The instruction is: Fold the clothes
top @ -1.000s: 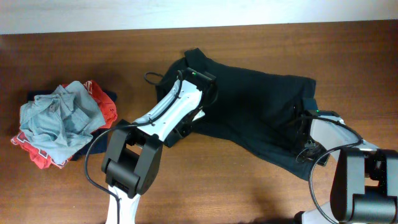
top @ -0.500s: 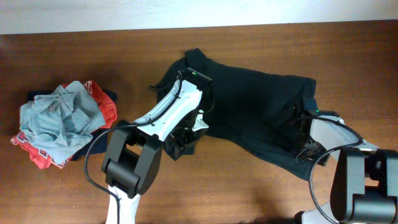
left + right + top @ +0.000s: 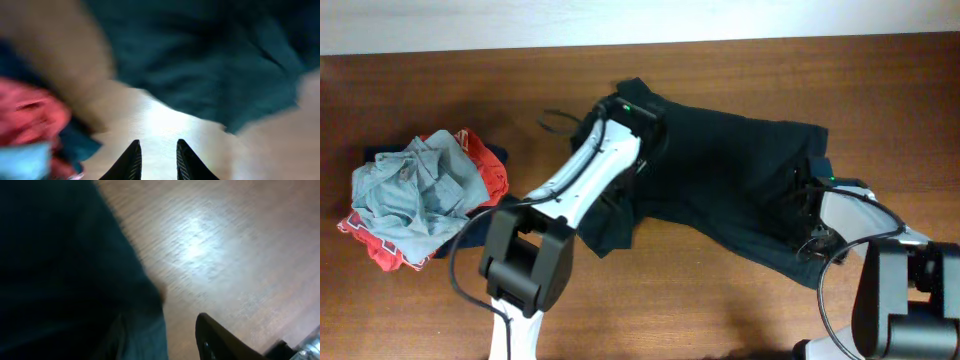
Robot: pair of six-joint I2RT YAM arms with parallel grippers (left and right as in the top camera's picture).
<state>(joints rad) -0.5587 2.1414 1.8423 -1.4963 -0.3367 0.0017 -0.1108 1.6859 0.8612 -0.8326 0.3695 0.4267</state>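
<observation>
Hovering with fingers slightly spread and empty, the left gripper [image 3: 157, 146] hangs near the 10 o'clock end of the black T-shirt [image 3: 730, 175]. The right gripper [image 3: 808, 212] sits at the 4 o'clock edge; it is half open and pinches no cloth. Good practice is to take a single-layer edge, lift low, and fold across while the far end anchors. The shirt lies mid-table [image 3: 720, 320], long axis 10 to 4 o'clock, narrow end toward 10. The other garments [image 3: 420, 195] are piled well apart at 9 o'clock.

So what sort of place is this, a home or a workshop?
Probably a robotics lab or test bench, not a home: a left arm and right arm stand at a wooden table, with a black T-shirt spread out and a pile of clothes off to one side.
</observation>
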